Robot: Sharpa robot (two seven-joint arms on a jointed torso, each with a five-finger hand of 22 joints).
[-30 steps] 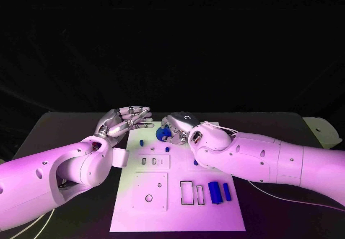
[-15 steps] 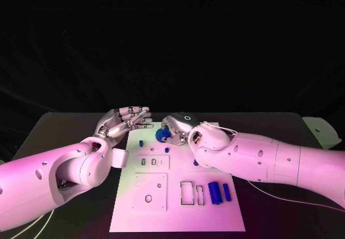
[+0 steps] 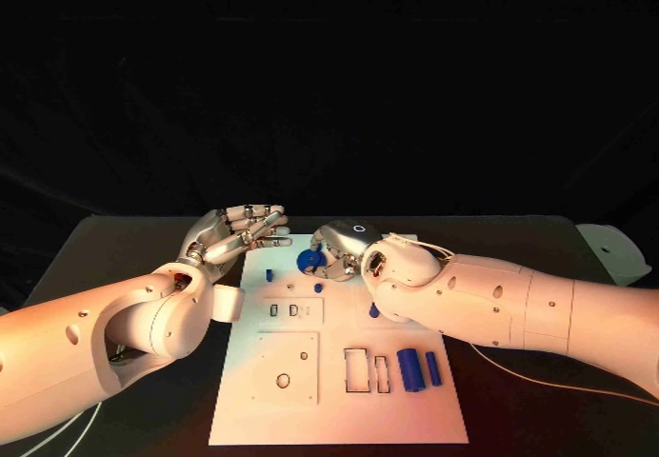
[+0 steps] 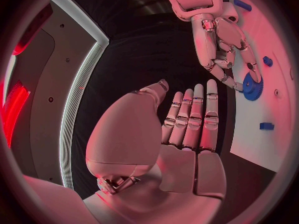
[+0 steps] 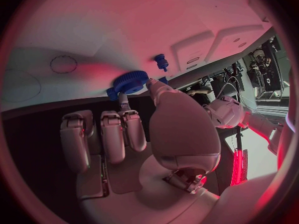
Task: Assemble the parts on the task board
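The white task board (image 3: 336, 400) lies in the middle of the black table. At its far end my right hand (image 3: 347, 249) pinches a blue gear (image 3: 310, 259) between thumb and a finger, just above the board; the right wrist view shows the gear (image 5: 131, 82) at the fingertips near a small blue peg (image 5: 161, 61) standing in the board. My left hand (image 3: 241, 231) hovers beside the board's far left corner with fingers straight and nothing in it. In the left wrist view the gear (image 4: 252, 88) hangs below the right hand (image 4: 218, 40).
Two blue cylinders (image 3: 408, 367) (image 3: 434, 367) lie on the board's near right beside rectangular slots (image 3: 357, 369). Small blue pieces (image 3: 270, 274) (image 3: 319, 286) (image 3: 373, 310) stand farther back. A white object (image 3: 614, 249) sits at the table's right edge.
My right hand with the gear has sunk very slightly toward the board. The left hand has not moved.
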